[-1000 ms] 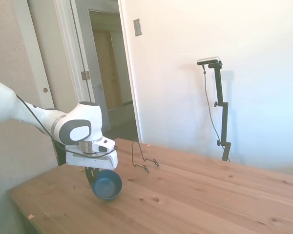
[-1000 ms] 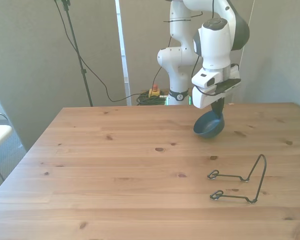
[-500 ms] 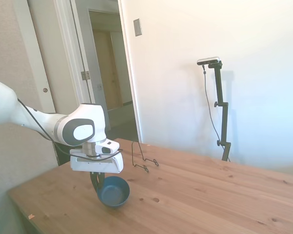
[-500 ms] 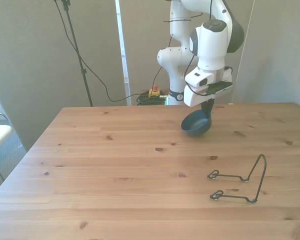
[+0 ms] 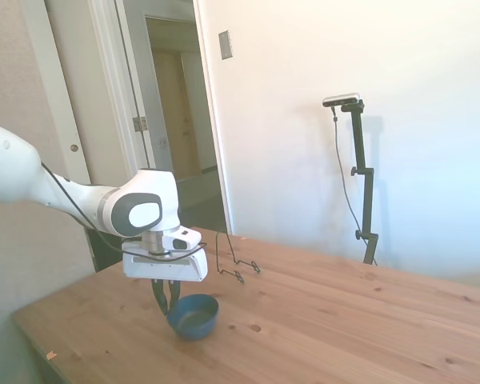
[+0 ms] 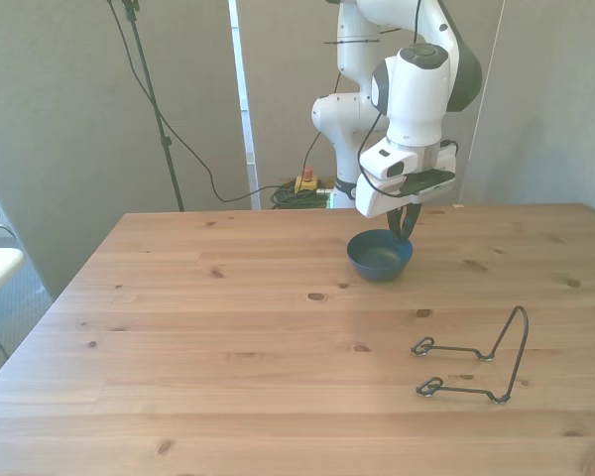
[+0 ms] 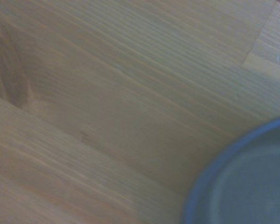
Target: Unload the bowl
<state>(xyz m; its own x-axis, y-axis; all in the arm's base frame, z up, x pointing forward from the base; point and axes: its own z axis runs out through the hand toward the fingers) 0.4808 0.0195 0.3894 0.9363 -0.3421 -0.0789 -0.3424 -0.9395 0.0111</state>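
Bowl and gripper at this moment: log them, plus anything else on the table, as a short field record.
bowl: dark blue bowl, upright on the wooden table, clear of the rack
gripper: gripper over the bowl's rim on the front view's right, fingers barely parted
contact: a fingertip appears to sit at the rim; whether it touches is unclear
rack: black wire rack, nothing in it, nearer the front view's right edge

bowl (image 6: 380,256) lowered from tilted in air to upright on table (image 6: 228,337), end effector (image 6: 401,230) barely open
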